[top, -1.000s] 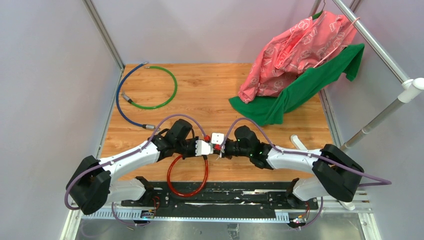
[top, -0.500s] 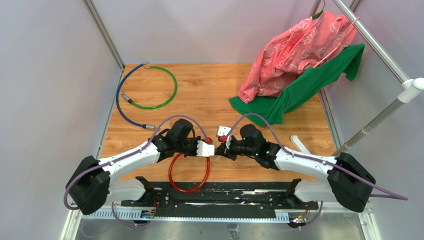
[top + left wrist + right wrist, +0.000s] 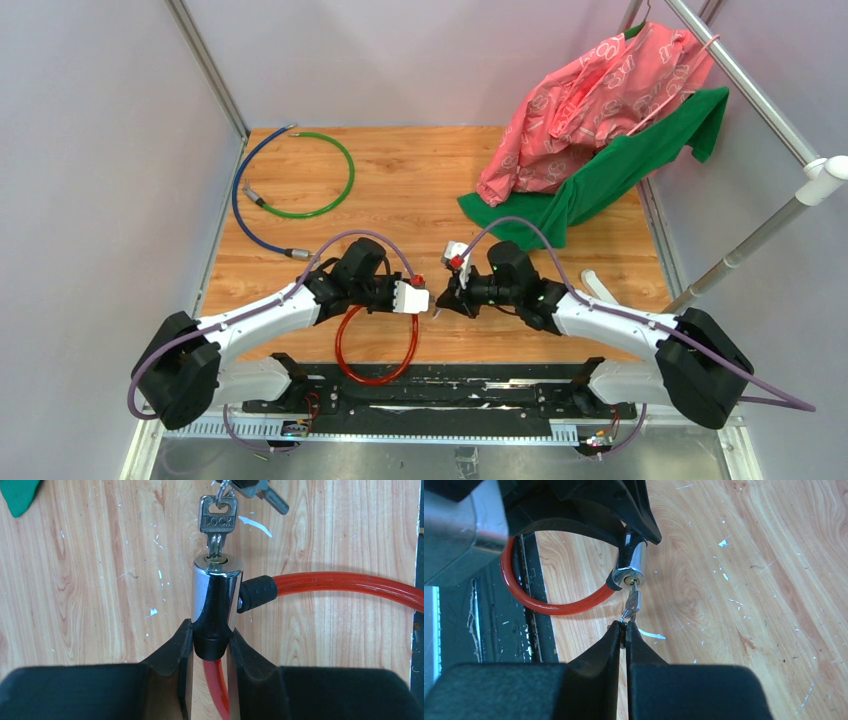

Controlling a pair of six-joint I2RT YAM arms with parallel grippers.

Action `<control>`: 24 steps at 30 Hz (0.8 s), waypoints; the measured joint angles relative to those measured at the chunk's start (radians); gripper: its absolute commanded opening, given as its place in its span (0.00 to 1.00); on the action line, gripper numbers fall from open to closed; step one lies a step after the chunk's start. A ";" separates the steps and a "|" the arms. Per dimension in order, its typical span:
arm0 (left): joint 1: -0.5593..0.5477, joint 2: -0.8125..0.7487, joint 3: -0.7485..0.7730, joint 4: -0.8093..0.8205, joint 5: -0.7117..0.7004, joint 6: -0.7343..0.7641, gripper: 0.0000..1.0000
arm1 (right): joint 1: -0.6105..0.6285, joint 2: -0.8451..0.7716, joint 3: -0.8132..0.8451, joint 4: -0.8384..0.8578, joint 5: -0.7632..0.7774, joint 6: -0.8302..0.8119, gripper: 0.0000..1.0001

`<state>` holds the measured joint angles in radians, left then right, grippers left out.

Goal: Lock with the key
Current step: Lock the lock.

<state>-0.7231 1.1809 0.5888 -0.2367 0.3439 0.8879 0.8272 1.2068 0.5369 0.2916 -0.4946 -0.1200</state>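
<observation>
Where the arms meet: wooden bench, both hands low near its front edge.
red cable: a loop lying on the bench, one end plugged into the side of the lock cylinder.
left hand: pinching the lock cylinder at its black base.
right hand: pressed together on the key ring.
key: stamped LOCK, blade seated in the cylinder's keyhole.

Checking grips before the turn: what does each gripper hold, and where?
The left gripper clamps the chrome lock cylinder at its black end. The right gripper pinches the key bunch at its ring; the key is in the keyhole.
</observation>
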 measured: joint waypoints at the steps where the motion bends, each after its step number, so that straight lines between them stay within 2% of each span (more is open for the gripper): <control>1: 0.000 0.000 0.000 0.001 0.002 0.000 0.00 | -0.009 0.000 0.003 -0.003 -0.011 0.019 0.00; 9: 0.001 0.000 0.000 0.003 -0.009 0.002 0.00 | -0.065 0.087 0.063 -0.033 -0.109 0.135 0.00; 14: 0.001 0.000 0.000 0.005 -0.009 0.007 0.00 | -0.092 0.097 0.140 -0.191 -0.093 0.152 0.00; 20: -0.011 -0.010 0.000 0.061 0.022 0.057 0.00 | -0.116 -0.008 0.167 -0.342 -0.070 0.148 0.00; 24: 0.000 -0.011 -0.016 0.035 -0.024 0.089 0.00 | -0.139 -0.055 0.167 -0.425 -0.046 0.143 0.00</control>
<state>-0.7231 1.1698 0.5732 -0.2020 0.3195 0.9771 0.6884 1.1522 0.7044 -0.1333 -0.5407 0.0227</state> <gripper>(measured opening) 0.241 0.010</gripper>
